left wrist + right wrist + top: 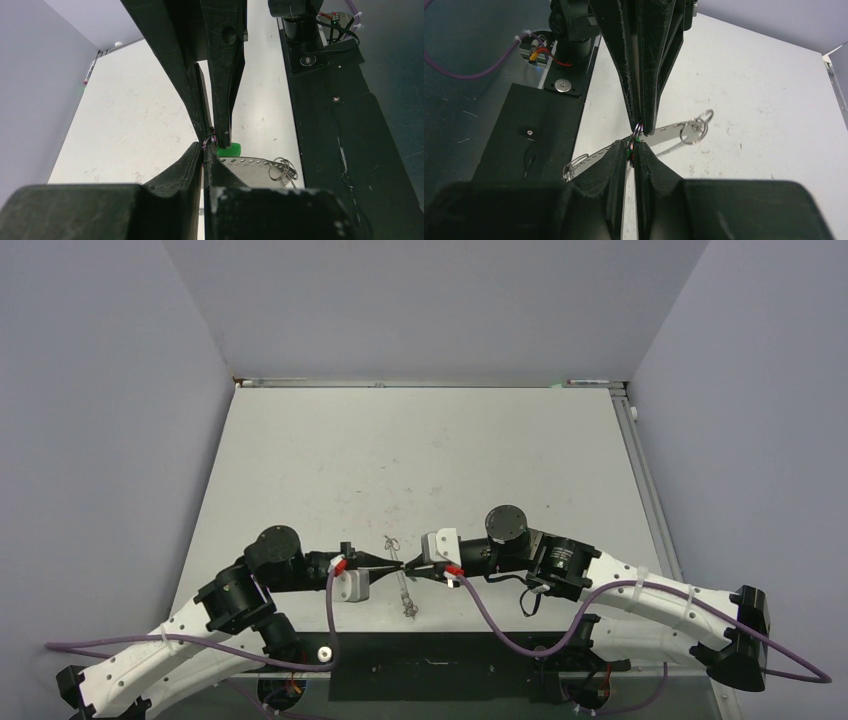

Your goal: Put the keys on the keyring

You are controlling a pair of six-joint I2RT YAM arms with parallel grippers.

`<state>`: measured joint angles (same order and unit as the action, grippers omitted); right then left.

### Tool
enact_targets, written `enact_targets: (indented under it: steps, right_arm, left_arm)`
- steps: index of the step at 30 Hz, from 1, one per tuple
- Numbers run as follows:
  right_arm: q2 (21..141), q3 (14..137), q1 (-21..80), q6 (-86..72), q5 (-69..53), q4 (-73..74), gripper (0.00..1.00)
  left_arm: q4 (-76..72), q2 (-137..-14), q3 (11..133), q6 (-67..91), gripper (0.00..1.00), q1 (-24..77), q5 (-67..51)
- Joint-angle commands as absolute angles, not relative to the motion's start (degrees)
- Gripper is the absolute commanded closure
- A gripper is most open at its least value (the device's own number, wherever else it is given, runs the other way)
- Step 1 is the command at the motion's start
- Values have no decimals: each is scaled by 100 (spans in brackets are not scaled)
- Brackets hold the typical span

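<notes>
Green key [228, 148] sits pinched in our right claw [632, 150]. Our left claw [203, 154] pinches the keyring [638, 130], tip to tip, over the near middle of the table [420, 460]. We should hold the keyring firm and slide the key on slowly.

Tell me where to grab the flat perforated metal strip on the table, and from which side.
Take the strip across its narrow width, on the bare stretch between the rings at its far end and the spot where the left tool and right tool meet above it. Come straight down: it seems to lie flat on the table, so only its long edges offer a pinch.
</notes>
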<state>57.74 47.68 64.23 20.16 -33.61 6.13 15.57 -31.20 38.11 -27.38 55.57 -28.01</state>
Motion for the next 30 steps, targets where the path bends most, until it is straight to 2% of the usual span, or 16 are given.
enact_targets:
  steps: [1, 9, 17, 22, 24, 27, 29, 30]
  right_arm:
    - [5691, 4979, 6453, 2082, -3258, 427, 93]
    - [5434, 4723, 6460, 1892, -2966, -127, 95]
    - [5563, 4380, 6393, 836, -1383, -1382, 95]
    - [5733, 4316, 6320, 605, -1213, -1622, 95]
    - [5712, 4315, 6307, 649, -1196, -1594, 95]
    - [5585, 4344, 6278, 863, -1231, -1350, 95]
    - [5528, 4445, 6267, 1142, -1276, -965, 95]
    - [5500, 4507, 6267, 1309, -1316, -735, 95]
  left_arm:
    - [935, -3081, 3874, -2601, 100, 5477, -3043]
    - [608, -3055, 3782, -2236, 100, 5291, -3075]
    - [-659, -3076, 3373, -1440, 100, 5031, -2734]
    - [-652, -3210, 3408, -1417, 100, 5031, -2712]
    - [-635, -3159, 3377, -1460, 91, 5032, -2697]
    - [-623, -3035, 3344, -1549, 51, 5035, -2638]
    - [-482, -2935, 3419, -1679, 41, 5036, -2615]
    - [-359, -2883, 3476, -1760, 40, 5038, -2656]
